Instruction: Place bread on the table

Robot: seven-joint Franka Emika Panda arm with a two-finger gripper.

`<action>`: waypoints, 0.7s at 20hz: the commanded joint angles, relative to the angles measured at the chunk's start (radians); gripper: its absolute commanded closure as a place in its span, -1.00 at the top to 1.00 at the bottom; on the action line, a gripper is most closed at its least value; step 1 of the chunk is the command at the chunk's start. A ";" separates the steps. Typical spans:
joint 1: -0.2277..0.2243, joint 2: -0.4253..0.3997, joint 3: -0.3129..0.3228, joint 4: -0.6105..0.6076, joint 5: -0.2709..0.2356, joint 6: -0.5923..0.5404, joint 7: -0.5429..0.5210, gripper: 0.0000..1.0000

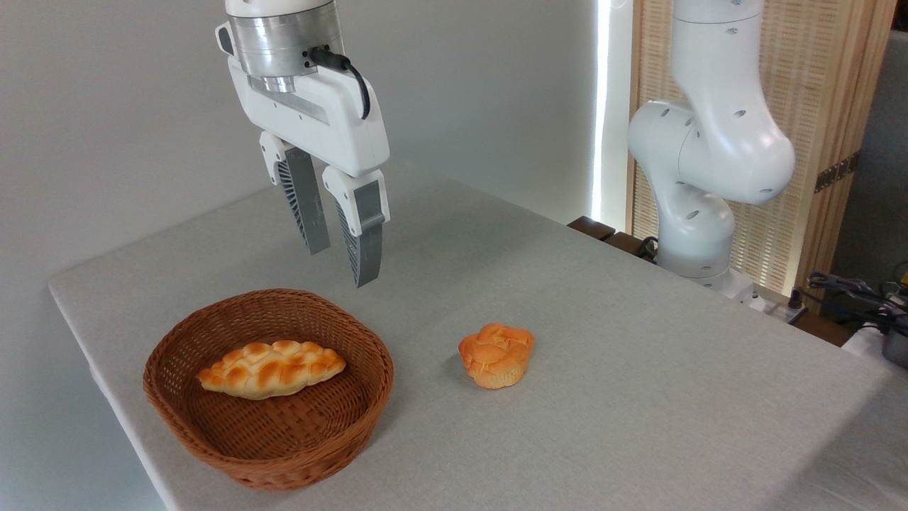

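Right, the gripper [342,264] hangs in the air above the far rim of the wicker basket [213,433], its two ribbed fingers [362,234] pointing down and set well apart, a wide gap between them and nothing held in it. That looks like a ready pose for a descent: the jaws are spread, though from this angle it is hard to say whether the gap is wide enough to take the loaf across its middle. Below and a touch to the left sits the bread [272,368], the braided golden loaf with pale grooves, lying flat on the basket floor with its pointed ends running left to right, almost spanning the inside. It is the only thing in the basket, so there is no clutter to snag on, but the woven walls rise around it and the fingers would need to come down inside them. Out on the grey cloth of the table [638,369], just to the right of the basket and apart from it, stands a small orange muffin [496,355], upright and not part of this job. Open cloth lies around it for setting the loaf down. Behind, the arm's white base [699,213] stands at the table's far right edge.
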 commanded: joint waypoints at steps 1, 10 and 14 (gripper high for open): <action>0.001 0.009 0.009 0.018 0.003 -0.023 -0.015 1.00; 0.001 0.009 0.009 0.018 0.000 -0.021 -0.014 1.00; 0.001 0.009 0.007 0.015 -0.005 -0.010 -0.015 1.00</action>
